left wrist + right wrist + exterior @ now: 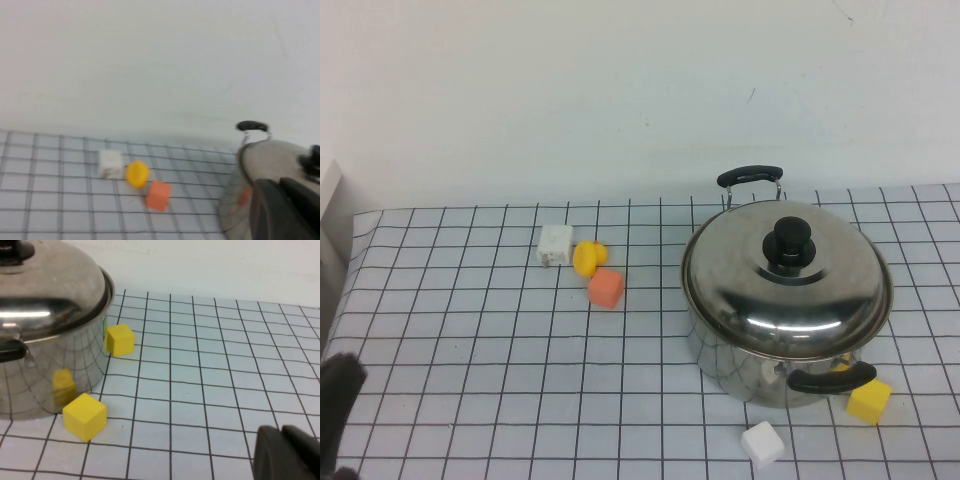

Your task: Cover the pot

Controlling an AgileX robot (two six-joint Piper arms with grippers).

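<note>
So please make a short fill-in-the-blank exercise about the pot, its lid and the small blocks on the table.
1. The lid rests on the ___.
2. The knob on the lid is ___ in colour.
3. The yellow round piece lies between the white block and the ___ block.
4. The left claw and right claw, both pulled back from the pot, hold ___.

Missing words: pot; black; orange; nothing
</note>
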